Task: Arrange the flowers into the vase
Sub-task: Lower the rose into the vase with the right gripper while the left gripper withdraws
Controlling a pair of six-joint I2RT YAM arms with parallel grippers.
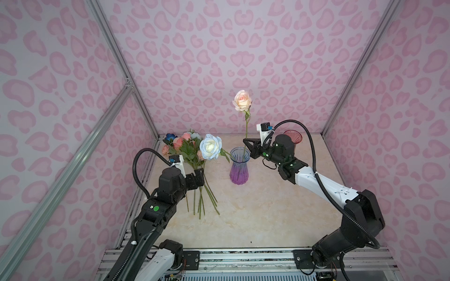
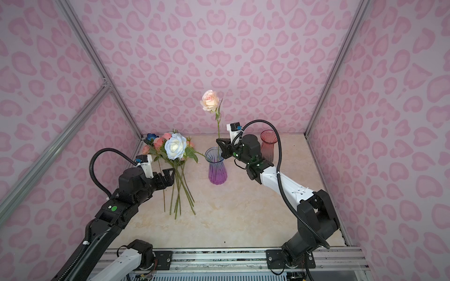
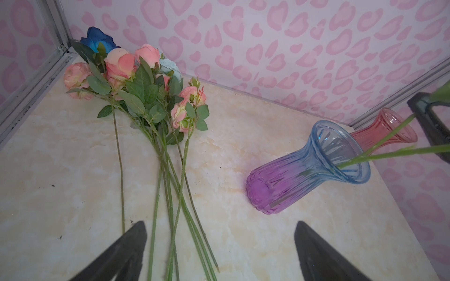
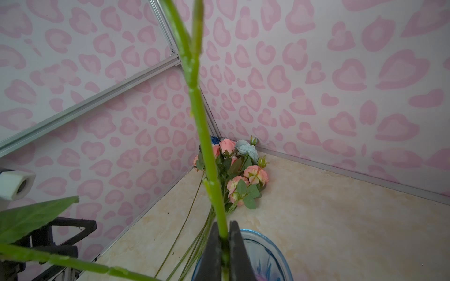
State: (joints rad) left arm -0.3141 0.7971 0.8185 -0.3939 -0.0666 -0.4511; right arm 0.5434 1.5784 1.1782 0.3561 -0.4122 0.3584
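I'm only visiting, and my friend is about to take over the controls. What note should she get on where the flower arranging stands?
Left gripper: open, holding nothing, above the stems of the loose roses.
Right gripper: shut on the stem of the peach rose, held upright with its lower stem inside the blue-purple vase.
Done: the white-blue rose is in that vase, leaning toward the left arm.
Left: release the peach rose, then move the loose roses lying on the table by the back left corner.
The red vase behind the right arm holds no flowers.
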